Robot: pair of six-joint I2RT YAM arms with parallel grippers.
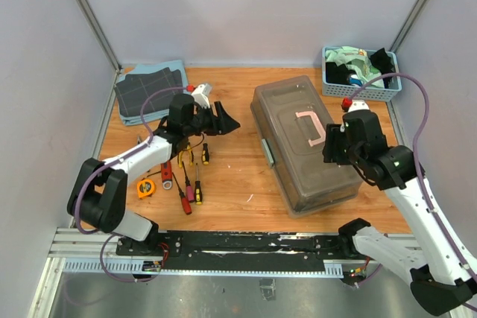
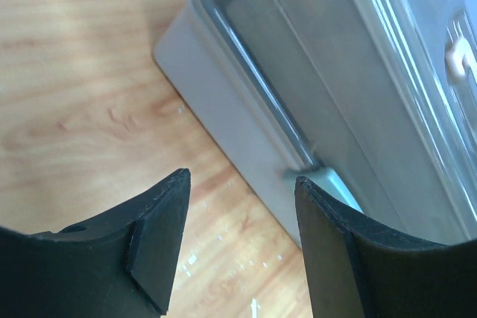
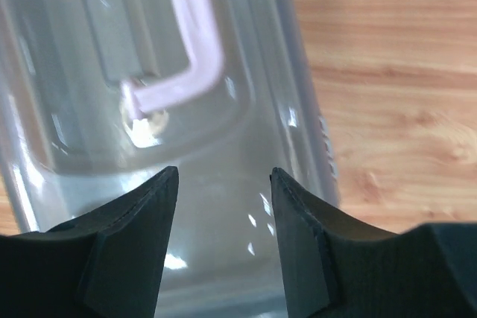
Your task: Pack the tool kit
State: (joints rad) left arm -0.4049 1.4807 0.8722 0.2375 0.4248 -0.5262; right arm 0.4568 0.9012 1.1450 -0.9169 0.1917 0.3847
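Observation:
The grey-beige toolbox [image 1: 287, 121] lies closed at centre right, its translucent lid up and its pinkish handle [image 1: 313, 126] on top. My left gripper [image 1: 223, 121] is open and empty, left of the box; in the left wrist view it [image 2: 242, 184] faces the box's side [image 2: 246, 102] and a pale latch [image 2: 328, 182]. My right gripper [image 1: 329, 144] is open and empty over the lid near the handle; in the right wrist view it [image 3: 223, 176] hovers above the lid [image 3: 223, 132] and handle [image 3: 190, 80]. Pliers [image 1: 185, 157], a red-handled wrench [image 1: 166, 173], small screwdrivers [image 1: 195, 188] and an orange tape measure [image 1: 146, 188] lie on the table at left.
A small blue slatted basket [image 1: 361, 93] of cloths stands at the back right corner. Folded dark grid-pattern cloths [image 1: 149, 91] lie at the back left. Grey walls close in the table on three sides.

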